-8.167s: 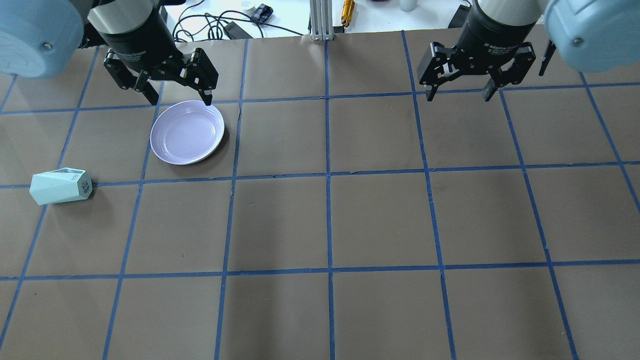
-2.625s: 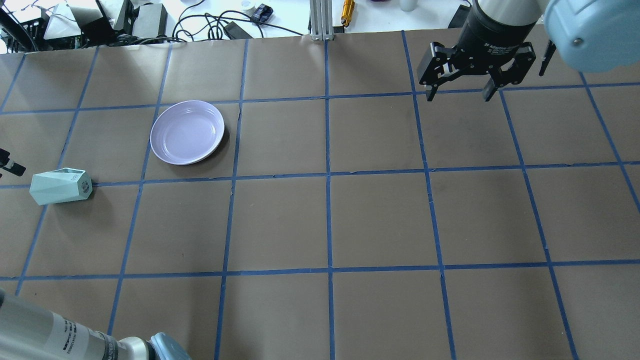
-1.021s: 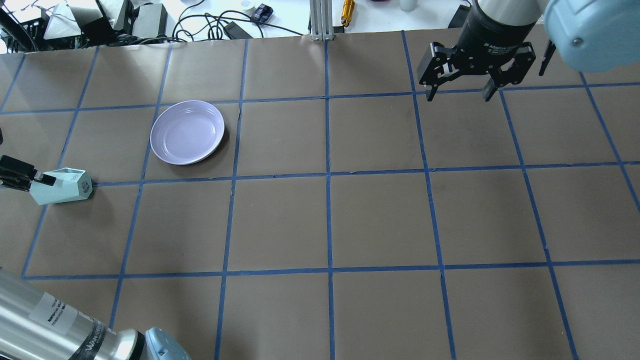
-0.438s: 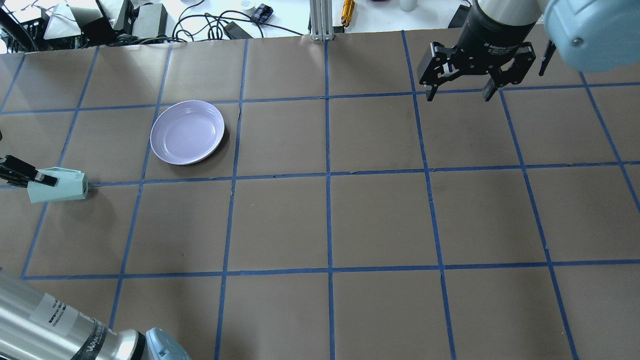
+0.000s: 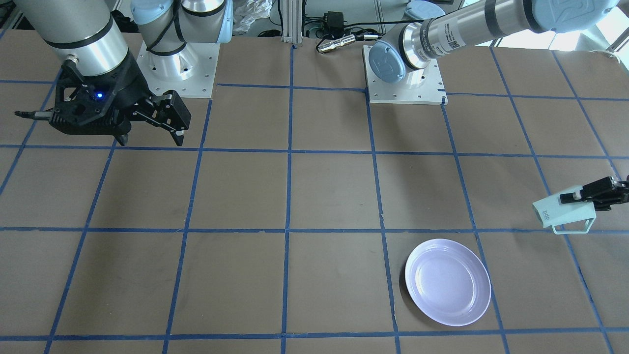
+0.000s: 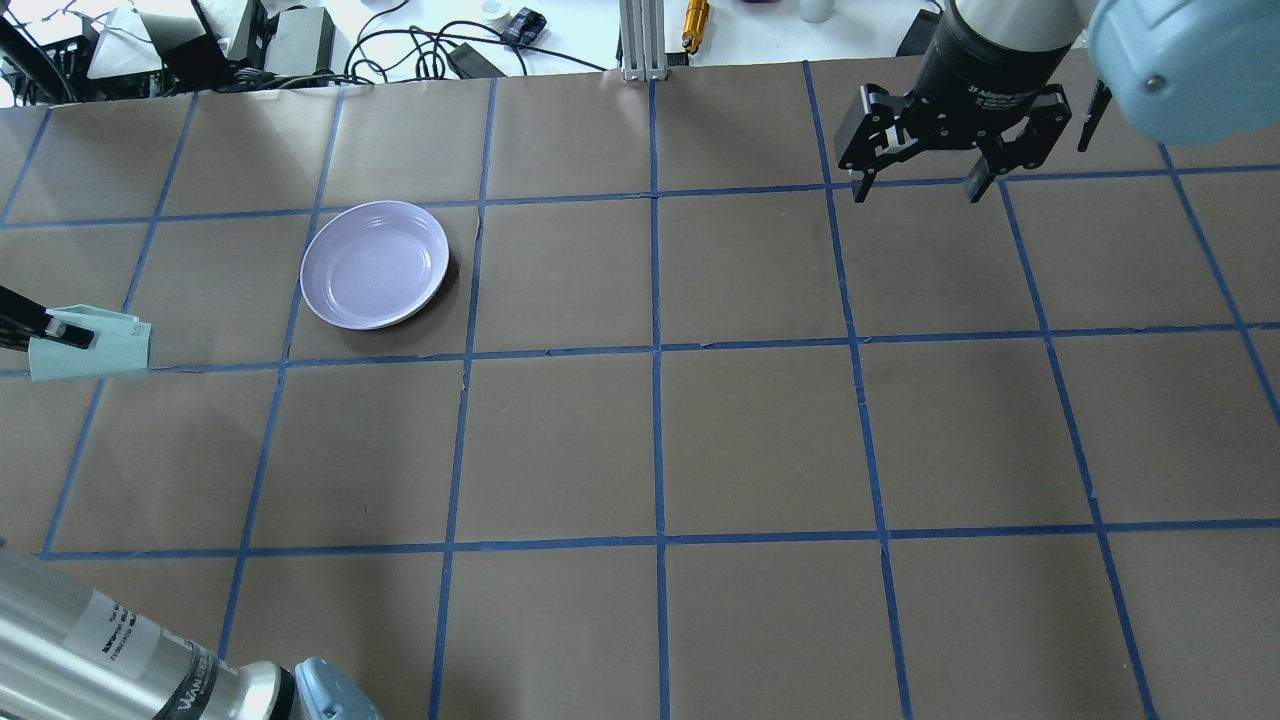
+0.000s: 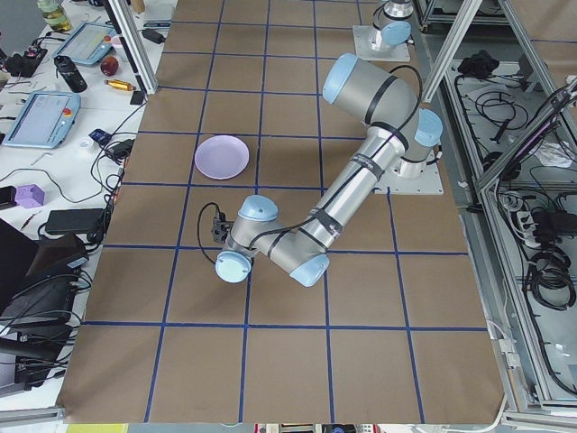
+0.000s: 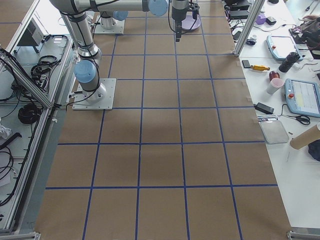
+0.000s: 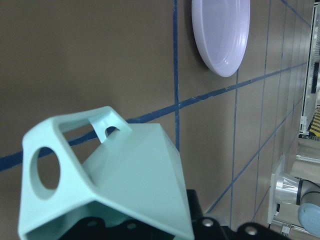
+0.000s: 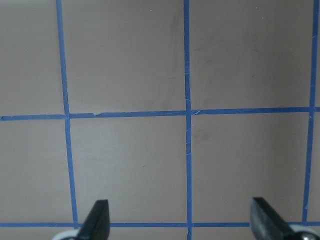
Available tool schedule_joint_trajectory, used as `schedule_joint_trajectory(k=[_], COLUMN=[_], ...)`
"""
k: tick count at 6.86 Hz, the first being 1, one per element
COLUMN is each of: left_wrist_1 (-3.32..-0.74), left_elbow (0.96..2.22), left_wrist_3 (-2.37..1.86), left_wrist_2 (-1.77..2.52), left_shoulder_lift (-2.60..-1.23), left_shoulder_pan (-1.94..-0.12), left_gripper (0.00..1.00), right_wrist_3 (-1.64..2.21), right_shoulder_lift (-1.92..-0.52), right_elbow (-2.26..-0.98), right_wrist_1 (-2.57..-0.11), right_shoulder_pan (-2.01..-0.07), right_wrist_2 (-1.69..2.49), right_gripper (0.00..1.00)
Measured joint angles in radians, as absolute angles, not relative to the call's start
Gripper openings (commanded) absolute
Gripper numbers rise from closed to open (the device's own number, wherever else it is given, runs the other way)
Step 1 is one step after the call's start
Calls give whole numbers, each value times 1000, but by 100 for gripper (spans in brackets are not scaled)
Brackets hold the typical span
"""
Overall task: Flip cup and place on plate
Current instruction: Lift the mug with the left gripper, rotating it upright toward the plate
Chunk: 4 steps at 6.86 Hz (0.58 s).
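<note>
1. The left tool was closed on the cup and gripped it at its rim end. One finger lay on the outside of the cup's wall.
2. The cup was over the left part of the table. It was held on its side, with the base pointing to the right and the angular handle on the far side.
3. The cup was lifted clear of the table.
4. The plate lay flat on the table, to the right of the cup and a little farther away, clearly apart from it.
5. The right tool was open, with its fingers wide apart. It hung above the far right part of the table, well apart from the cup and the plate.
</note>
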<state>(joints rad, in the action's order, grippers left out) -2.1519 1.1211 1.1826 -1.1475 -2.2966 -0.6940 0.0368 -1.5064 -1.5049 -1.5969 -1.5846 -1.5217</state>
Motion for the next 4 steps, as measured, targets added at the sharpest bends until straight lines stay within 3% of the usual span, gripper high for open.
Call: schedule_joint_trajectory(k=[4], left_wrist_1=[-2164], left_elbow=[1110], left_wrist_3=[960], left_wrist_2=[-1181], left_shoulder_lift=[-2147], left_shoulder_pan=[-923], left_gripper=[0], right_wrist_3=[37], right_shoulder_lift=[-1506], right_elbow=[-1505], right_wrist_1=[-1597], right_shoulder_pan=[-1585], right_wrist_2=[-1522], right_gripper=[100])
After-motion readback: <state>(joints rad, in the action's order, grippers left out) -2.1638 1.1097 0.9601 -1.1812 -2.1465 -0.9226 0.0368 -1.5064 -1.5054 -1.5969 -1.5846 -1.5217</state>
